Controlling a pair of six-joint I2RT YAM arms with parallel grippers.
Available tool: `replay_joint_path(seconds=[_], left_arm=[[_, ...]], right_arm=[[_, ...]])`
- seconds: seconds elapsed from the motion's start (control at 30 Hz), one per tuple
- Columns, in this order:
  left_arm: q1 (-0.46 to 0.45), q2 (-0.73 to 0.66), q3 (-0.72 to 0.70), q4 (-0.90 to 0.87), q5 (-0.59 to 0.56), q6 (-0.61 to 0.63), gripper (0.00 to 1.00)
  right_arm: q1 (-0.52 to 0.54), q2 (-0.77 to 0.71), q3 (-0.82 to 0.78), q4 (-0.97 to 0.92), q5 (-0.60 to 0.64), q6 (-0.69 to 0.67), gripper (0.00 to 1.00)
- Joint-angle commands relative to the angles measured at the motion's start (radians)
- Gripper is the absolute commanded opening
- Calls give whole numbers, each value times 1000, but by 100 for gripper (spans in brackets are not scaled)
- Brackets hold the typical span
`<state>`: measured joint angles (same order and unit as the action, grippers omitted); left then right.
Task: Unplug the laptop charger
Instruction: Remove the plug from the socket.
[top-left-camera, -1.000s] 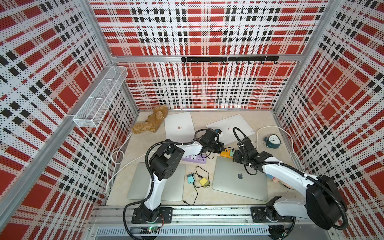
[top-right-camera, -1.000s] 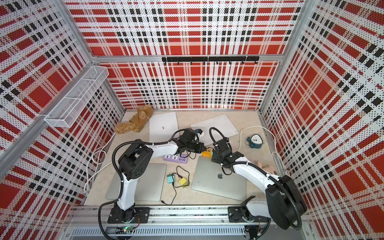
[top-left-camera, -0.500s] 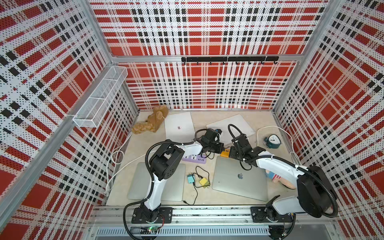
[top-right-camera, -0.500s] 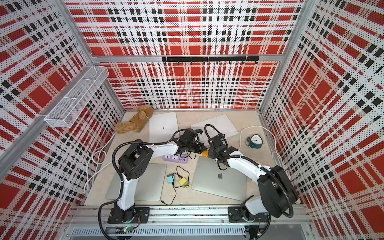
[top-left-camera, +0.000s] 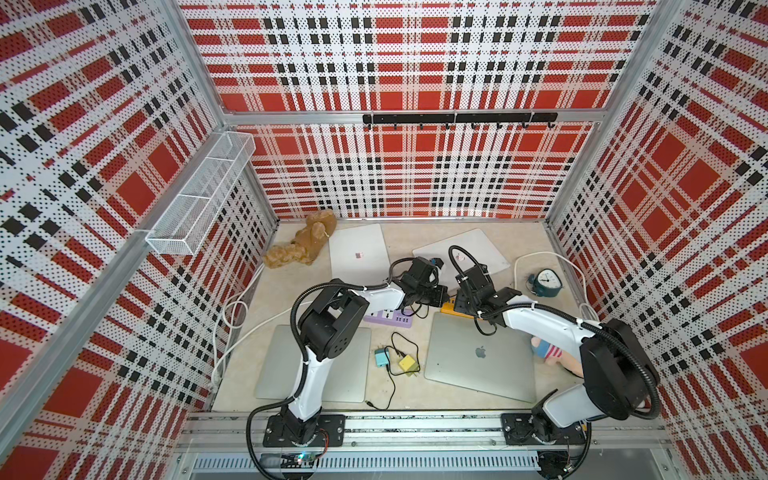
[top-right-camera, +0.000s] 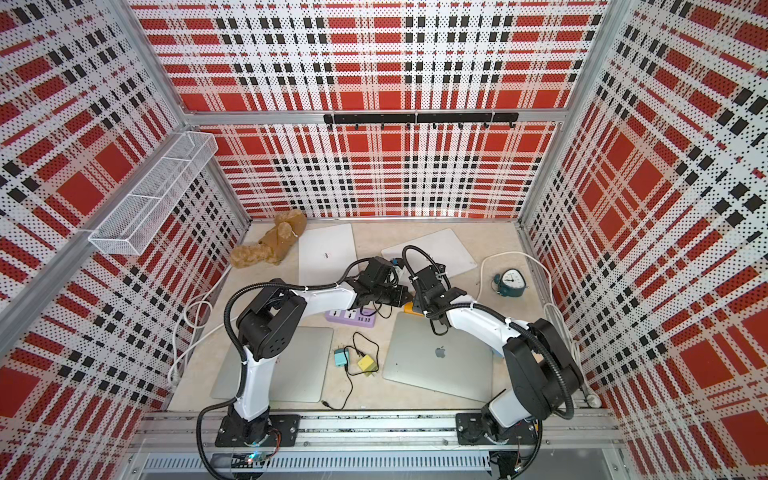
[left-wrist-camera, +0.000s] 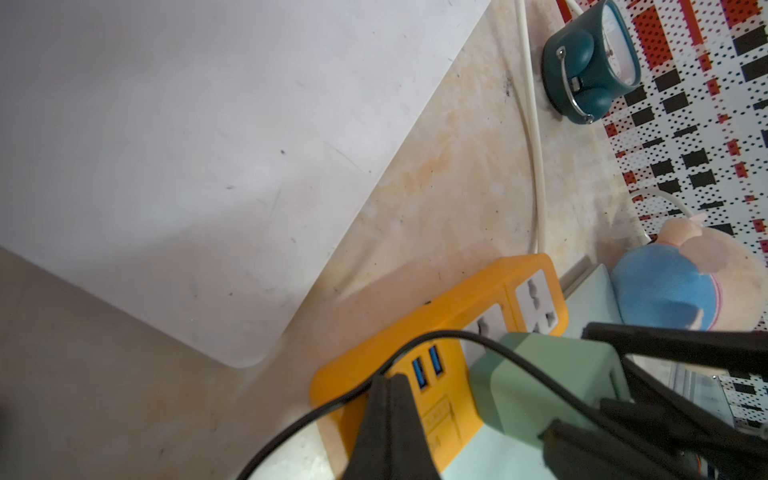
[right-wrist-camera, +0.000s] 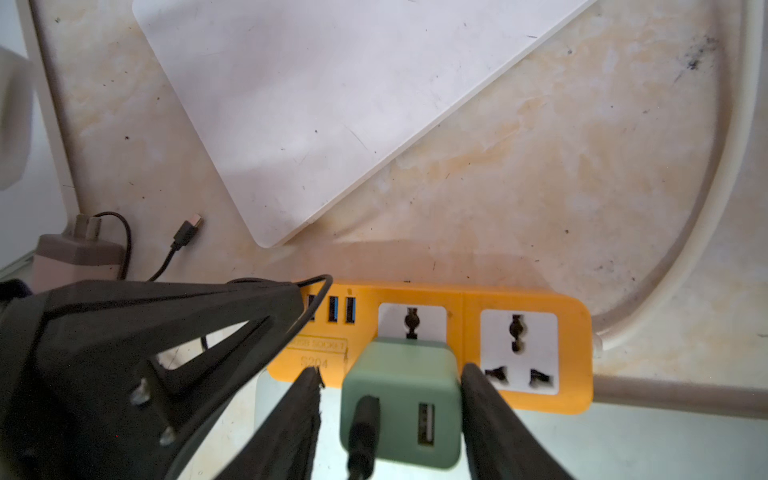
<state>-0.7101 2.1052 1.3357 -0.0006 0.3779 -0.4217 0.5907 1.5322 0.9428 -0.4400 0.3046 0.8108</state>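
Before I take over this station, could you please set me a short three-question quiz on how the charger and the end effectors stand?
1. Fill in: the jaws of the left end effector, over the orange power strip, are ___.
2. True or false: the green charger is already out of the strip.
3. Which arm has a finger on either side of the charger? A) the left one B) the right end effector
Key: 1 shut; 2 false; 3 B.

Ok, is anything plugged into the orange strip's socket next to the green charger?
No, the socket beside the green charger on the orange power strip shows bare holes.
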Motion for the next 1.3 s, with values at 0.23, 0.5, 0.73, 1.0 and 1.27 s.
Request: replay_joint_path(seconds=[0.23,0.5,0.73,1.0,1.27], left_arm=[[11,15,-52,-50,-16,-4,0],[12,15,-56,-51,-13,-3,0],[11,16,-59,-50,-13,-4,0],[15,15,-67,-50,-15,-10,0],[15,14,-73,-50,-19,-8,0]], right_arm=[[31,77,72,-66,73,5,55],[33,87,75,-64,68,0,50],[32,85,71,-62,64,-9,42],[31,53,58,-47,59,-14,32],[15,10,29,-23,48,-14,30]])
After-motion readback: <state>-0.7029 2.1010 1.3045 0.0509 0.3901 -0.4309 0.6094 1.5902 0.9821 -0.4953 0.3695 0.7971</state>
